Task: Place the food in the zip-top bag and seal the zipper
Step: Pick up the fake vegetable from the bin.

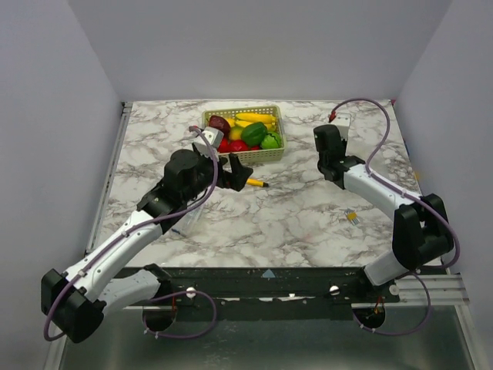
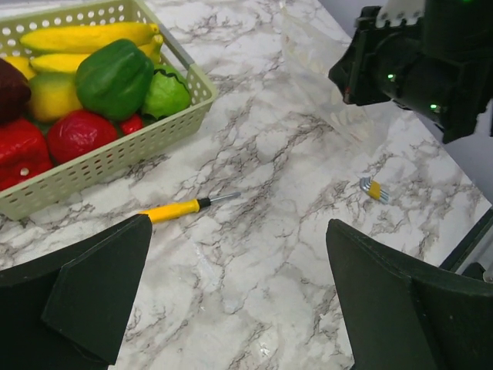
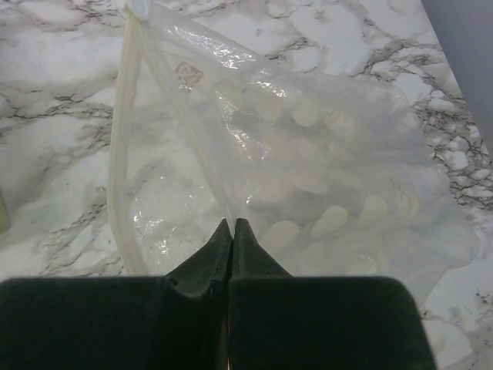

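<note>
A: At the right side of the table [image 1: 308, 208], right gripper [image 3: 233, 228]: jaws pressed together on one lip of the zip-top bag [image 3: 323, 162]. The bag hangs clear and limp from the pinch. Whether its bottom touches the marble, cannot tell.

B: Mouth state?

A: The two strips of the zipper [image 3: 122, 131] part from each other below a shared corner, so the mouth is unsealed and gapes a little. Nothing inside that I can make out.

B: And the food [image 2: 46, 92]?

A: All in the mesh basket [image 2: 146, 142] at far centre, well apart from the bag. Green pepper [image 2: 115, 77] on top, banana [image 2: 85, 35] behind it, red round ones [image 2: 77, 132] beside. None picked.

B: Left gripper [image 2: 237, 258]?

A: Jaws spread wide, empty, hovering over bare marble on the near side of the basket. A yellow-and-black stick [image 2: 173, 210] lies between it and the basket. Not ours.

B: Step in hand, then?

A: My reading: bag presented, first pick not yet made. Loading at zero, sealing far off.

B: Next move needs?

A: Left arm over the basket wall and down onto one piece. The pepper sits highest but looks glossy, likely slippery. Then carry it across to the mouth. Risk: one held lip may not hold the opening wide enough, and a floppy bag could fold shut as the piece goes in.
</note>
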